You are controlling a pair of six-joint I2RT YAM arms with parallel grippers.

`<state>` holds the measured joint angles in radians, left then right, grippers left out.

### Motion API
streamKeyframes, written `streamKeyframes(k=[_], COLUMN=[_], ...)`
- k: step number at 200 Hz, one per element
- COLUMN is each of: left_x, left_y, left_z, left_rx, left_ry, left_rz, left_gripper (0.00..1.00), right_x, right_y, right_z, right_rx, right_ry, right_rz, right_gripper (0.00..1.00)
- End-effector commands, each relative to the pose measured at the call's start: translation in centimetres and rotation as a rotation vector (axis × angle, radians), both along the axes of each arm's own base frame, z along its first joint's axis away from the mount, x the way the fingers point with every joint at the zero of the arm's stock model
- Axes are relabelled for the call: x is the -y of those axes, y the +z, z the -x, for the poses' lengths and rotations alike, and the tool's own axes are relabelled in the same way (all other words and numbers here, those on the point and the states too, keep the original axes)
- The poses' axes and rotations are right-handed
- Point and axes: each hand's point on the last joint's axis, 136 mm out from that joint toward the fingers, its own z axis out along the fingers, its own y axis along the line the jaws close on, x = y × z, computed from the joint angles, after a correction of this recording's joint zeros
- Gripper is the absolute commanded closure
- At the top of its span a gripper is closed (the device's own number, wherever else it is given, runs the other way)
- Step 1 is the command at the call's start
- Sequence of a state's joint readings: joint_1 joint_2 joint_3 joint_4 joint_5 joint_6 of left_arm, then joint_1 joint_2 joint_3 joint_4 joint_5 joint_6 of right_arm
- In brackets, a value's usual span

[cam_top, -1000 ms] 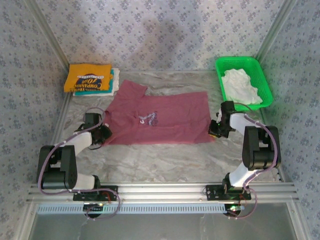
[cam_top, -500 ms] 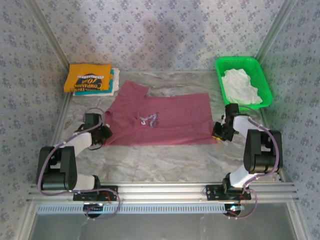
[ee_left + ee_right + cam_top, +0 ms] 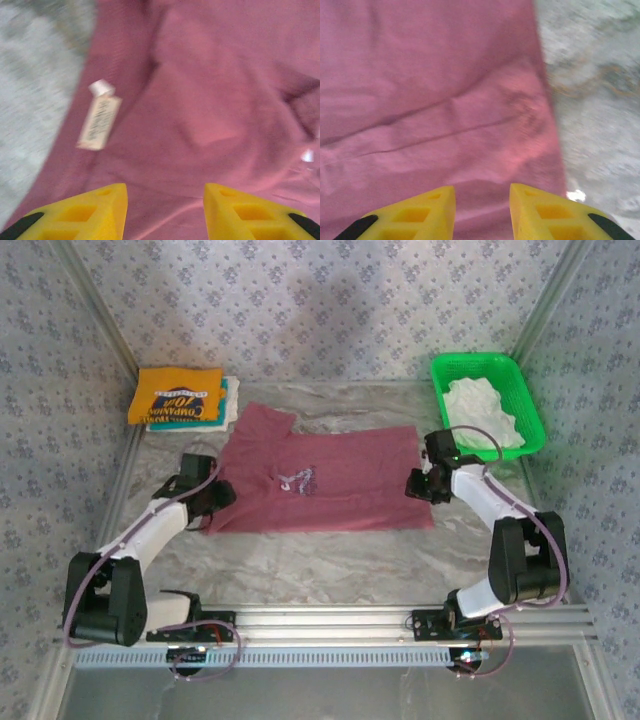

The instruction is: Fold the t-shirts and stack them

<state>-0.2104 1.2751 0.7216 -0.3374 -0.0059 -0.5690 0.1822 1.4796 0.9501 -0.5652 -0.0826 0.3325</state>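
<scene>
Grey marbled sheeting covers the table [image 3: 330, 560], boxed in by patterned walls. From the aluminium rail [image 3: 320, 618] at the near edge, the two arms reach to opposite ends of the maroon t-shirt [image 3: 340, 495], which lies in the middle of the table, its near side already folded in, chest print [image 3: 298, 478] upward. The left gripper [image 3: 215, 495] sits over the shirt's left end. In its wrist view the yellow fingers [image 3: 95, 207] stand apart with nothing between them, and a pale label [image 3: 99, 122] lies on the cloth just ahead. The right gripper [image 3: 417, 485] is over the opposite end, its fingers [image 3: 420, 212] likewise parted above the cloth, close to the edge where the sheeting begins. Both grippers have just let go of the ends and risen after making the fold.

Farther back on the left, a yellow-orange t-shirt [image 3: 180, 395] with dark lettering tops a folded stack, with a teal shirt [image 3: 220, 412] showing beneath it. This is presumably where the maroon one will go. At the far right, a green mesh basket [image 3: 440, 368] holds a crumpled white t-shirt [image 3: 482, 412], apparently awaiting its turn.
</scene>
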Motion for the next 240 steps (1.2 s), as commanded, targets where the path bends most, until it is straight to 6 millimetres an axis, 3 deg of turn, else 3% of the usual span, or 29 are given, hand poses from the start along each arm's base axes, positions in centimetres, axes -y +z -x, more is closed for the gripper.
streamKeyframes(k=[1, 27, 41, 60, 93, 152, 191, 208, 240], left_x=[2.0, 4.2, 4.6, 4.5, 3.9, 2.1, 1.7, 1.4, 0.5], left_y=[-0.1, -0.8, -1.2, -1.3, -1.4, -2.6, -3.2, -3.5, -4.2], left_z=[-1.2, -2.7, -3.3, -3.4, -2.8, -1.8, -1.7, -1.6, -1.3], left_rx=[-0.012, -0.042, -0.047, -0.043, -0.023, -0.047, -0.056, -0.061, -0.070], left_ry=[-0.112, -0.198, -0.205, -0.180, -0.159, -0.102, -0.087, -0.080, -0.054], left_rz=[-0.052, -0.076, -0.079, -0.072, -0.066, -0.033, -0.023, -0.027, -0.038], left_gripper=[0.56, 0.56, 0.56, 0.56, 0.56, 0.56, 0.56, 0.56, 0.56], right_x=[-4.7, -12.4, -15.3, -17.6, -20.2, -20.7, -20.7, -20.6, -20.3], right_y=[0.7, 0.6, 0.2, -0.7, -1.9, -5.1, -5.6, -5.7, -5.2], right_z=[-1.1, -0.4, -0.5, -0.8, -2.2, -2.1, -2.6, -2.6, -3.2], right_rx=[0.047, 0.043, 0.046, 0.032, 0.119, 0.041, 0.060, 0.057, 0.077], right_ry=[0.226, 0.638, 0.811, 0.964, 1.112, 1.249, 1.260, 1.259, 1.217], right_rz=[-0.017, 0.009, 0.053, 0.102, 0.169, 0.286, 0.330, 0.339, 0.338], right_gripper=[0.65, 0.62, 0.59, 0.57, 0.46, 0.47, 0.55, 0.64, 0.68])
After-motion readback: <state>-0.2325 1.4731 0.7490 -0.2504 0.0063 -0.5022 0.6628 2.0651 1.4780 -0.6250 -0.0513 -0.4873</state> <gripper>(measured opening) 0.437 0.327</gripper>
